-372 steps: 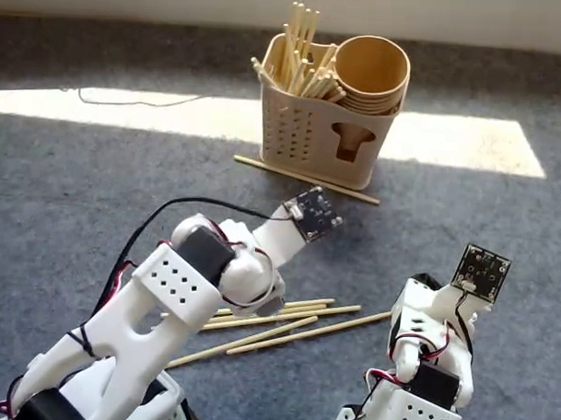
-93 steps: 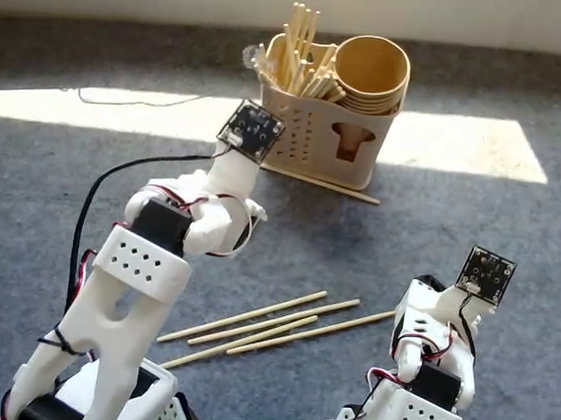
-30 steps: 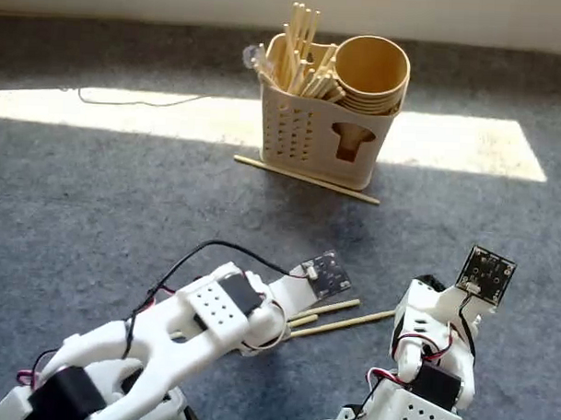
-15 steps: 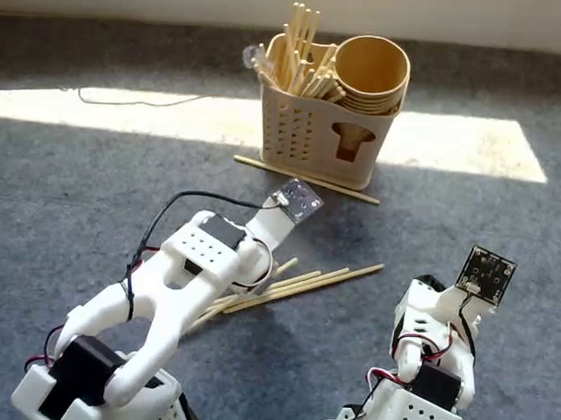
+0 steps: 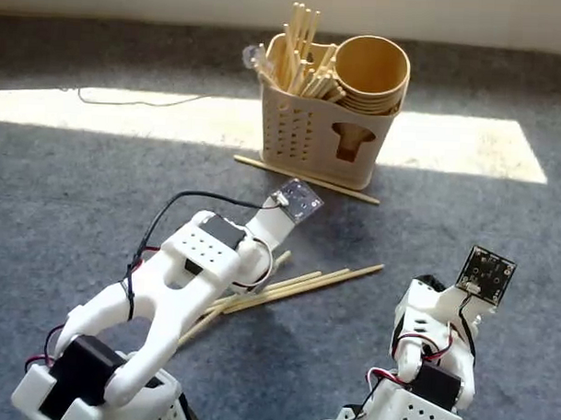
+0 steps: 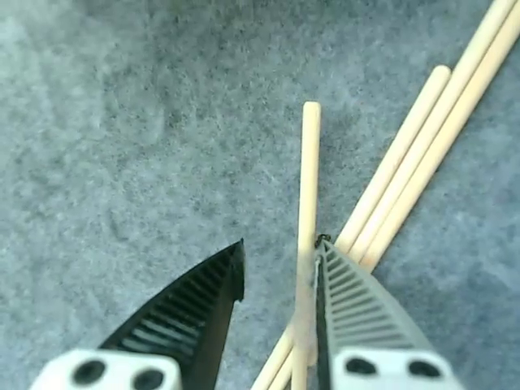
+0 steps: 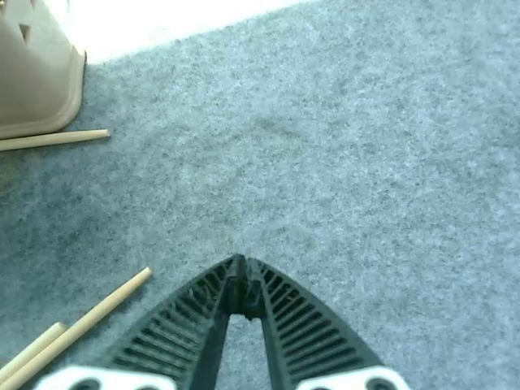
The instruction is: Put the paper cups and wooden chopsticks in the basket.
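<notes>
Now the left gripper [image 6: 280,248] is hanging open in front of the basket [image 5: 306,142], and one chopstick [image 6: 309,162] is lying between its jaws, touching the light one. It is a pale, straight, round stick. The right gripper [image 7: 240,286] is sitting closed.

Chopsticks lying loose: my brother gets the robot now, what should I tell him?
Left gripper: open, low over the loose chopsticks; one lies between its jaws, not gripped.
Right gripper: shut, empty, above the grey carpet.
Done: paper cups and upright chopsticks are in the basket.
Left: the loose bunch, plus one chopstick lying at the basket's foot.
</notes>
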You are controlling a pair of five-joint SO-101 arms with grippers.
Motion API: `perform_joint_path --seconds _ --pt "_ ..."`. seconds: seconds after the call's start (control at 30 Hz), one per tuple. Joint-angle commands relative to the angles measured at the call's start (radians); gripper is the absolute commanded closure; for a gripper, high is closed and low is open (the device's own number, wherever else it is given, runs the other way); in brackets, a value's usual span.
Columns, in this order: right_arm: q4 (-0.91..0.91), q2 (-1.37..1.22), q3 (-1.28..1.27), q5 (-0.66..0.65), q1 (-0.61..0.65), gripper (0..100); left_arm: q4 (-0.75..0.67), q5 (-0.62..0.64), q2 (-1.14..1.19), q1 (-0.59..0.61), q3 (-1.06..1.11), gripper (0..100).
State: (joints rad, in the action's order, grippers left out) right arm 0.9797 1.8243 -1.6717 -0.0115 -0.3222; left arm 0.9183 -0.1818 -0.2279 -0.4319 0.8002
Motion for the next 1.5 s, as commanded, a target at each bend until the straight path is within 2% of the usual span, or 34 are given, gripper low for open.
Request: perform_joint_path --seconds 0.0,0.27,0.43,0.57,0.73,1.17,1.47 --pt "0.002 0.010 -0.110 -0.009 -0.010 99.0 -0.011 -0.003 0.016 0.008 -0.041 85" --pt "0.004 0.010 -0.110 -0.009 -0.010 99.0 -0.006 -0.002 0.159 0.002 -0.114 85" --pt "0.016 0.012 -0.110 -0.009 -0.010 99.0 -0.006 -0.003 0.159 -0.002 -0.117 98" --pt "0.016 0.012 -0.110 -0.009 -0.010 99.0 0.014 -0.003 0.145 -0.001 -0.120 99" --pt "0.016 0.012 -0.110 -0.009 -0.010 99.0 0.092 -0.002 0.005 0.005 -0.110 100" --pt "0.016 0.012 -0.110 -0.009 -0.010 99.0 0.180 0.003 -0.338 0.007 -0.091 100" --pt "0.016 0.012 -0.110 -0.009 -0.010 99.0 0.187 0.003 -0.524 0.047 -0.114 100"
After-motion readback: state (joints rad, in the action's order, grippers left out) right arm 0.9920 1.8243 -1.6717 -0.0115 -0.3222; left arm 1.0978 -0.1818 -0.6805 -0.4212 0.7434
